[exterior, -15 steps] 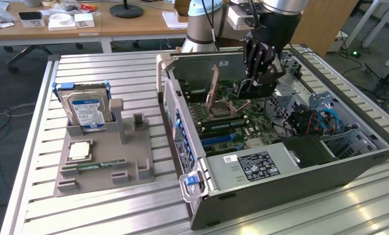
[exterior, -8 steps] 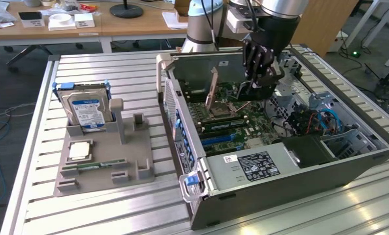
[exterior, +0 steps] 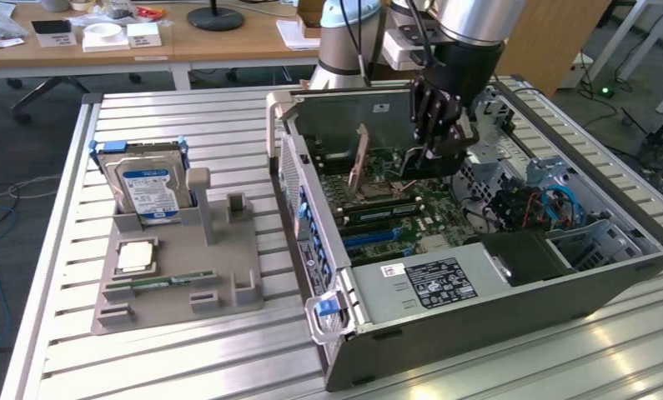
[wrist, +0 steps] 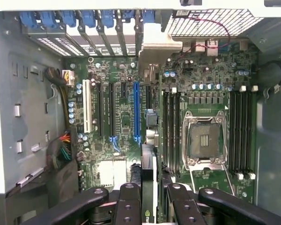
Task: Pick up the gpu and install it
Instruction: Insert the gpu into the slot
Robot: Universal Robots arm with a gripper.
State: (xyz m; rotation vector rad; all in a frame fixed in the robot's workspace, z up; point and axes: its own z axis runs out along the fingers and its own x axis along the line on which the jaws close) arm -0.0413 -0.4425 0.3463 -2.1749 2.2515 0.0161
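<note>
Where the open computer case [exterior: 476,333] lies on its side on the slatted metal bench [exterior: 198,350], the one arm reaches down into it from above in the exterior view. Its gripper [exterior: 434,154] sits deep inside, just over the motherboard, clamped on the gpu [exterior: 404,167], which hangs upright below it with a pale end strip towards the exterior view's left. On that same side, well apart from the case, one grey holder [exterior: 175,308] carries three parts: one hard drive [exterior: 148,187] with a blue-white label standing on edge, one square processor chip [exterior: 137,254] lying flat, and one narrow memory stick [exterior: 158,282] just beside the chip.

From the wrist view, the gripper [wrist: 150,199] shows two black fingers [wrist: 129,201] pressed on either face of the gpu [wrist: 147,187], which is seen edge-on as a thin dark card with a small green logo. It runs over the motherboard [wrist: 122,122] just beside the one long blue slot [wrist: 136,112], between that slot and the dark memory slots. One white slot [wrist: 87,112] lies further off, and one empty processor socket [wrist: 203,140] sits beyond the memory slots. Whether the card's edge touches the board, I cannot tell.
</note>
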